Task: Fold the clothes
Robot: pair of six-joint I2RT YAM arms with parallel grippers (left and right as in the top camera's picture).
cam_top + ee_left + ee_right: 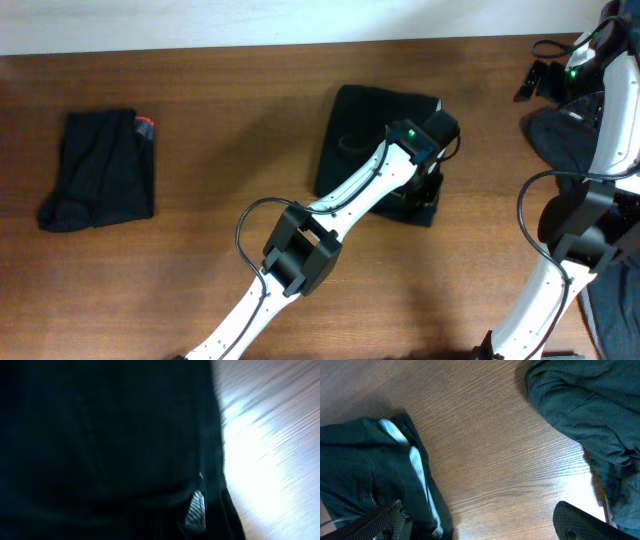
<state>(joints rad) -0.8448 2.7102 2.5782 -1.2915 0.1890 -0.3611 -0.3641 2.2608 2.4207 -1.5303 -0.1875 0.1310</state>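
Black shorts point(375, 130) lie partly folded at the table's middle. Their pale waistband strip point(422, 477) shows in the right wrist view. My left gripper point(425, 188) is down on their near right edge. In the left wrist view black fabric point(100, 435) fills most of the frame. One finger tip point(196, 510) shows among the folds, and the gripper looks shut on the cloth. My right gripper point(480, 522) is open and empty over bare wood between the shorts and a dark pile. A folded black garment with a red tag point(100, 170) lies at the far left.
A heap of dark grey-green clothes point(565, 140) lies at the right edge, also in the right wrist view point(585, 405). The right arm point(590, 200) stands over it. The wooden table point(220, 80) ends at a white wall at the back.
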